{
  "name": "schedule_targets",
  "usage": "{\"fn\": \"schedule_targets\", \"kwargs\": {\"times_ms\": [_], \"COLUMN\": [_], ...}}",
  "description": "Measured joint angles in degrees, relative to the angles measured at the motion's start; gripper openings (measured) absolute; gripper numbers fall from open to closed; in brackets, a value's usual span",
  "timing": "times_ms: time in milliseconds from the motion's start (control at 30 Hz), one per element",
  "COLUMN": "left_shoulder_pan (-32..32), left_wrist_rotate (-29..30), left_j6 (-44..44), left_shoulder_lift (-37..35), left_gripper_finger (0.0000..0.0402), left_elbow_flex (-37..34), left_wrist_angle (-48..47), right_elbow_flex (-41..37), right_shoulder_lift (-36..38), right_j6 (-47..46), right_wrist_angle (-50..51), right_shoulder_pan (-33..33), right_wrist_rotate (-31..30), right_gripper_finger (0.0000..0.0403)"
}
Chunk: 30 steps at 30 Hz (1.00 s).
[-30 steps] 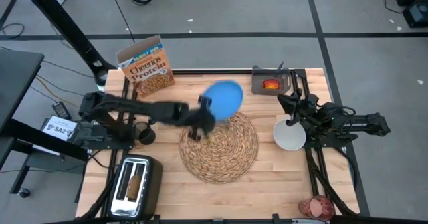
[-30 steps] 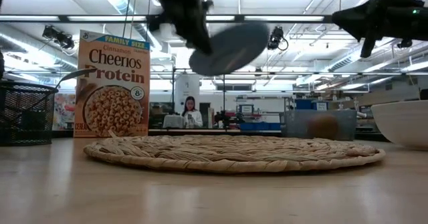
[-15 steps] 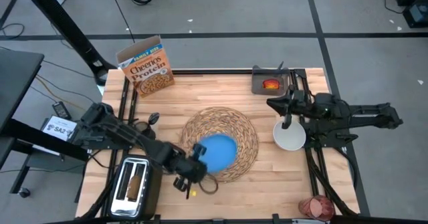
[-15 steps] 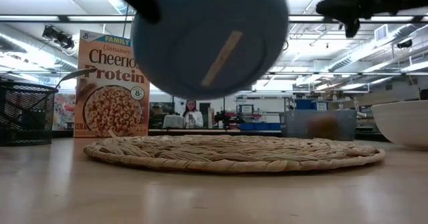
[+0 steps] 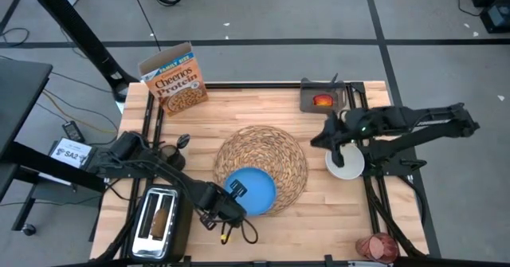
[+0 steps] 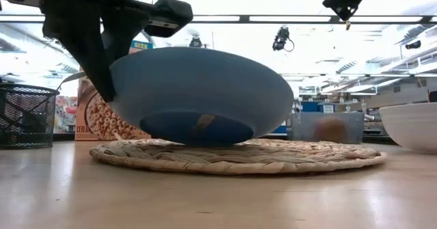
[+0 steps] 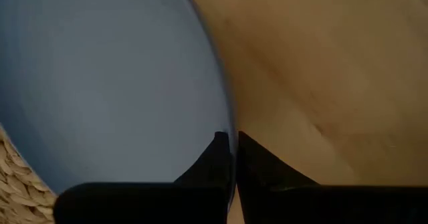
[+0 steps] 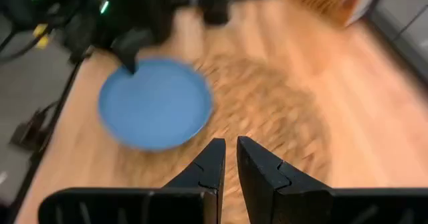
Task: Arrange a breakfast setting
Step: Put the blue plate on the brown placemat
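The blue plate sits low over the near left part of the round straw placemat, reaching past its edge. In the low view the plate is nearly level, its base at or just above the mat. My left gripper is shut on the plate's rim. My right gripper hangs slightly open and empty above the table, between the mat and the white bowl. My left gripper pinches the plate's rim on its left side, one finger over the inside and one on the outside. The fingers slant down from the table's near left. The plate is about level; whether its base rests on the mat I cannot tell.
The Cheerios box stands at the far left. A black mesh cup holds a spoon. A toaster with toast is at the near left, the apple in a tray at the far right, and the pink glass at the near right.
My left gripper has carried the plate from high over the mat's far side toward the near edge and down. The plate has turned from steeply tipped to nearly level, low over the mat. My right gripper has moved a little toward the table's left.
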<state>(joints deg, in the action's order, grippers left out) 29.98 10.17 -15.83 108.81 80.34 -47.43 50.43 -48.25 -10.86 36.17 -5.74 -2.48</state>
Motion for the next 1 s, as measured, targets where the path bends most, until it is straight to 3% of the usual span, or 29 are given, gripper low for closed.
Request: {"fn": "schedule_targets", "kwargs": {"times_ms": [300, 733, 1000], "left_shoulder_pan": [0.29, -0.57, -1.24], "left_wrist_rotate": [1.42, 1.69, 1.17], "left_j6": [0.19, 0.39, 6.05], "left_shoulder_lift": [-0.08, -0.04, 0.0], "left_gripper_finger": [0.0015, 0.0017, 0.0081], "left_elbow_flex": [0.0, -0.04, -0.04], "left_wrist_angle": [-3.45, -4.47, -4.14], "right_elbow_flex": [0.0, 0.0, -0.02], "right_shoulder_lift": [-11.9, -29.37, -39.39], "right_j6": [-1.41, 2.88, 6.62], "right_wrist_angle": [1.69, -1.62, -8.07], "right_shoulder_pan": [-7.63, -8.94, -8.51], "right_wrist_rotate": [-4.59, -6.95, -7.02], "right_gripper_finger": [0.005, 0.005, 0.005]}}
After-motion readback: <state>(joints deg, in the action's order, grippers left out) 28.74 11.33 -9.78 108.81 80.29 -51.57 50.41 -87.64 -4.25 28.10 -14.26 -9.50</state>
